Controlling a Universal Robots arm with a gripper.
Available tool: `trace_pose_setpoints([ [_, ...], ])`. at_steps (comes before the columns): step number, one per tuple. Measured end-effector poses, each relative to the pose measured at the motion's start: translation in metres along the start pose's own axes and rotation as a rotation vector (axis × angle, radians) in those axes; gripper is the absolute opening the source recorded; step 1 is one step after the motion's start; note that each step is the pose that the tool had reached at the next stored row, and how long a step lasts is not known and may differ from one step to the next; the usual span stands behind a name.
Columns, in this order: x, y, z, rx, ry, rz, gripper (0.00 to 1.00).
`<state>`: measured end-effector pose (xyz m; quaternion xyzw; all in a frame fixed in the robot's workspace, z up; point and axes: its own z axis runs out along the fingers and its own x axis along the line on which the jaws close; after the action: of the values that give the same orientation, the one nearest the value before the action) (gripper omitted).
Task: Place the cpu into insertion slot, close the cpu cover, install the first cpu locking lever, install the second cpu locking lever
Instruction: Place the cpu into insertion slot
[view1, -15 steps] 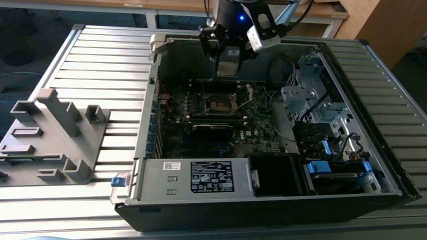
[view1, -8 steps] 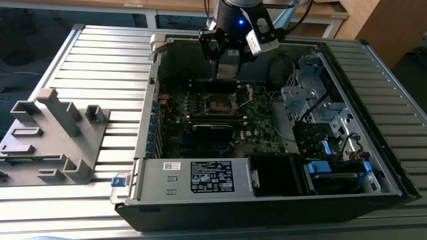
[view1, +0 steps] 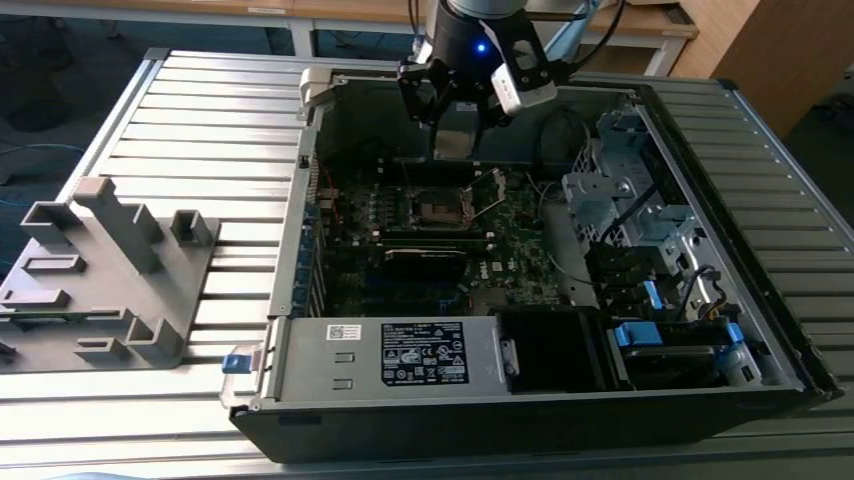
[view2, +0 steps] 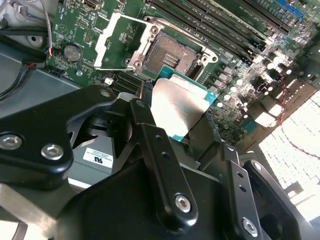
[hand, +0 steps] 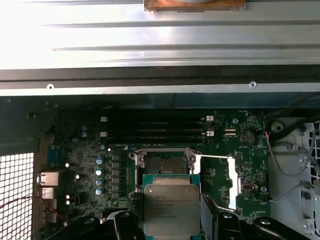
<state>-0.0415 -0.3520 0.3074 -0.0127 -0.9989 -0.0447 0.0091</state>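
- Zero of four steps done. Exterior view: gripper (view1: 454, 145) hangs over the motherboard (view1: 400, 270).
- Second wrist view: jaws clamped on the cpu (view2: 177, 107), near the bare insertion slot (view2: 172, 55), not in it.
- First wrist view: cpu cover (hand: 225, 182) lies flipped open beside the slot; nothing is seated or locked yet.

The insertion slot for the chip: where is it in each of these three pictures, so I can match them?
Exterior view: the insertion slot is the dark square on the motherboard, below the gripper.
Second wrist view: just beyond the cpu held in the gripper.
First wrist view: partly hidden behind the held cpu, near the memory slots.
Shared landmark: the cpu cover, swung open beside the slot in both wrist views.
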Motion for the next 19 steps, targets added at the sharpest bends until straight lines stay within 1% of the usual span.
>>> trace_pose_setpoints([
  [10, 0.0, -0.0002, 0.0022, 0.0, 0.0, 0.0, 0.54],
  [19, -0.0001, -0.0002, 0.0028, 0.0, 0.0, 0.0, 0.54],
])
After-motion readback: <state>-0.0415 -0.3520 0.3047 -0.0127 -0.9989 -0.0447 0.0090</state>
